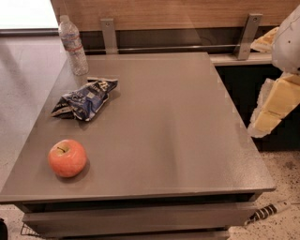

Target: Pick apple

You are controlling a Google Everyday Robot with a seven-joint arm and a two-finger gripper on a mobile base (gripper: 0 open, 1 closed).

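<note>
The table [187, 140] is a flat grey surface that takes up most of the view. It stands against a wood-panelled wall [178, 11] that carries two metal brackets [108, 35].

The apple [67, 158] rests on the table near the front left corner. It is orange-red with paler patches, and its dark stem points up. It touches nothing but the table.

A blue-and-white snack bag [85, 99] lies crumpled on the table behind the apple, well apart from it. A clear water bottle [73, 44] stands upright at the rear left corner, just behind the bag.

The claw [274, 107] hangs off the right side of the table, beyond its edge, at about the middle of the table's depth. Its cream-yellow parts point down and to the left. It is well apart from the apple and holds nothing visible. The claw is wide open. The white arm [288, 40] rises above it at the right border.

A striped cable [269, 212] lies on the speckled floor [286, 187] at the front right.
</note>
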